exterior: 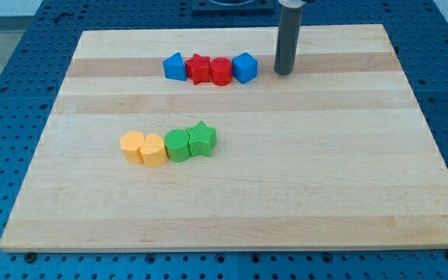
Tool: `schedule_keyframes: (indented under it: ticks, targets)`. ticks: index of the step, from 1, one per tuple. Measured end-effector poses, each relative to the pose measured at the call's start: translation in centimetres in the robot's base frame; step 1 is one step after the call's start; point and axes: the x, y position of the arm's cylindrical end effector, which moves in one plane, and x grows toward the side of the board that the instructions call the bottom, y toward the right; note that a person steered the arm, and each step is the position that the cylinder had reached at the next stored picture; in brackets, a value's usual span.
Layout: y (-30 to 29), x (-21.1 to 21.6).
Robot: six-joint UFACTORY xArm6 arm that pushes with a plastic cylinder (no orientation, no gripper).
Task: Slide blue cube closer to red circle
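Observation:
The blue cube [244, 68] sits near the view's top, at the right end of a row, touching the red circle [221, 71] on its left. Left of that are a red star [199, 68] and a blue triangle-like block [175, 67]. My tip [284, 73] stands on the board just right of the blue cube, a small gap apart from it.
A second row lies lower left: a yellow block [132, 145], a yellow block [153, 150], a green circle [178, 145] and a green star [202, 138], all touching. The wooden board [286, 194] rests on a blue perforated table.

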Motion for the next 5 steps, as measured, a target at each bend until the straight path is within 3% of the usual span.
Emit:
schedule_keyframes:
  ticks: [5]
  targets:
    - [-3.3, 0.7]
